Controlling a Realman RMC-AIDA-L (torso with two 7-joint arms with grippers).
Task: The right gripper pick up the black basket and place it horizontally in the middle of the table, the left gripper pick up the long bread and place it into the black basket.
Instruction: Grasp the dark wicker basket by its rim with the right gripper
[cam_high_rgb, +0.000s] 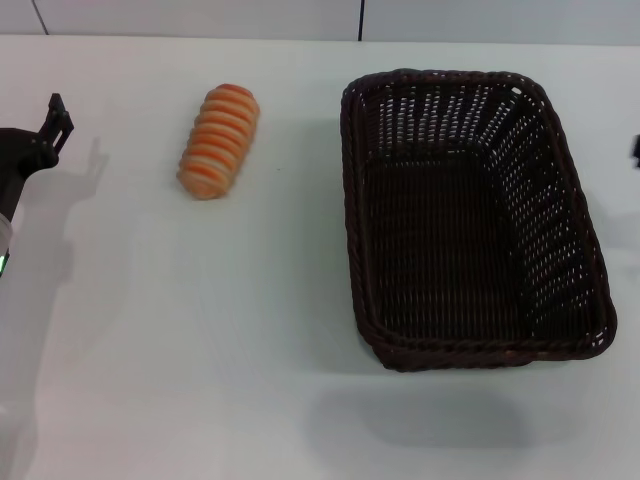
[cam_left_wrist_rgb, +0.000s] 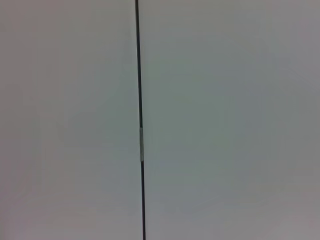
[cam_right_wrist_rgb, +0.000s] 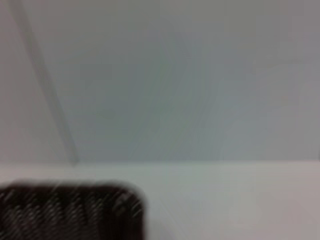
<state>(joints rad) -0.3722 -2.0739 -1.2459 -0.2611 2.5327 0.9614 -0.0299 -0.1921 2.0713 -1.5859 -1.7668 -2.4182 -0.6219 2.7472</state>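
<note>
Black basket (cam_high_rgb: 470, 215) stands lengthwise on the tabletop (cam_high_rgb: 200, 350), unmoved; long bread (cam_high_rgb: 218, 140) well left of it — left tool (cam_high_rgb: 58, 122) beyond, grip state indeterminate; right tool barely in view.

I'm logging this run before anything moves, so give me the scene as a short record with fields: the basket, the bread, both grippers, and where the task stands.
black basket: empty, resting on the table's right side, long axis running away from the robot
long bread: lying on the table left of the basket, apart from it
left gripper: at the far left edge, beside the bread, holding nothing
right gripper: only a dark sliver at the right edge of the head view
task stage: nothing picked up; basket not yet turned horizontal, bread not yet inside
</note>
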